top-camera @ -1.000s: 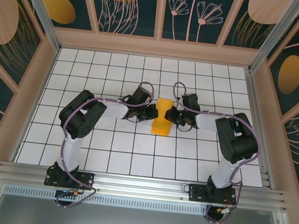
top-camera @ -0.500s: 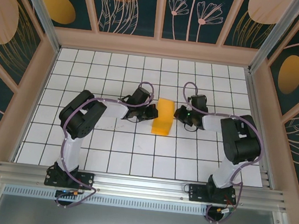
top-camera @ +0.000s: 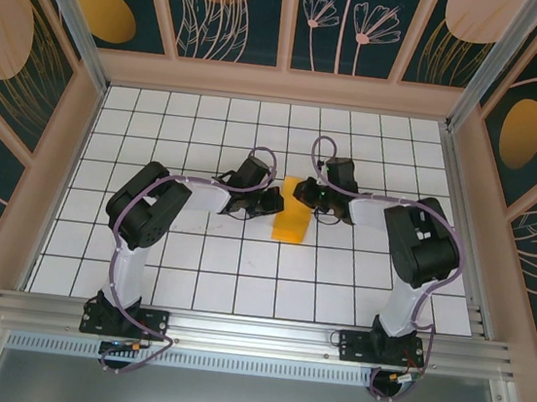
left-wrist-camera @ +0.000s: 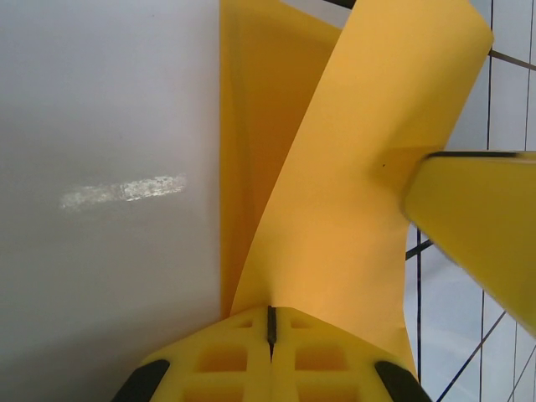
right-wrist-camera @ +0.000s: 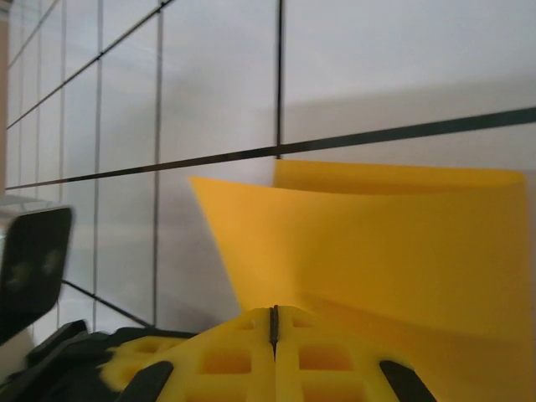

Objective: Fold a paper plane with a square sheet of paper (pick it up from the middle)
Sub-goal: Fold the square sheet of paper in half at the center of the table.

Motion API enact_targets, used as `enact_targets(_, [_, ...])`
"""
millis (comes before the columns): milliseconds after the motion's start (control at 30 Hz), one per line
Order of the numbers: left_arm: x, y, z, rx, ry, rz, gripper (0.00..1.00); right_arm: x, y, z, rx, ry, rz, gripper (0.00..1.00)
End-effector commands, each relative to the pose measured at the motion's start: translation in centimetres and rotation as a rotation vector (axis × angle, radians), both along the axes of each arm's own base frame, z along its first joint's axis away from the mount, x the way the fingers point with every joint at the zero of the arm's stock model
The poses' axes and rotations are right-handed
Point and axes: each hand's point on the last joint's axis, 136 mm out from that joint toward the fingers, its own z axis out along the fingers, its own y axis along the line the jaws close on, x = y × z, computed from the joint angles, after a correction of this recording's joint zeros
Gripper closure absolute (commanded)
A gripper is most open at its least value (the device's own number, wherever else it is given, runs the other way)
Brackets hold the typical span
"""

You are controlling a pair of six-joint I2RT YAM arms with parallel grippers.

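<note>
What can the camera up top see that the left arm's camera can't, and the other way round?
Top camera: both whole arms, the painted walls, and the right gripper over the far end of the square sheet of paper. Left wrist camera: up close, the left gripper shut, its yellow fingers meeting the sheet's curling layers. Both: the orange-yellow sheet, partly folded, on the gridded floor.

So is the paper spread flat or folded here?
Folded, loosely. From above, the paper is a narrow strip, not a square. Close up, its layers overlap and curl upward instead of lying flat.
</note>
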Motion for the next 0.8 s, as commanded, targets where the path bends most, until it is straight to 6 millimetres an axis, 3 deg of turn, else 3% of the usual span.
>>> enact_targets(0, [-5.0,7.4,-9.2,0.342,0.225,0.061,1.00,1.6,-0.8,-0.2,-0.002,-0.012,-0.034,0.98])
enact_targets(300, [-4.9,7.5,-9.0,0.344,0.217,0.069,1.00,2.0,-4.5,-3.5,-0.087,0.020,-0.112,0.99])
enact_targets(633, [-5.1,7.8,-8.9,0.346,0.213,0.078,1.00,3.7,-7.6,-3.6,-0.072,-0.005,-0.228,0.99])
enact_targets(767, [-5.0,7.7,-8.9,0.343,0.210,0.075,1.00,4.7,-8.1,-2.2,-0.084,-0.035,-0.260,0.99])
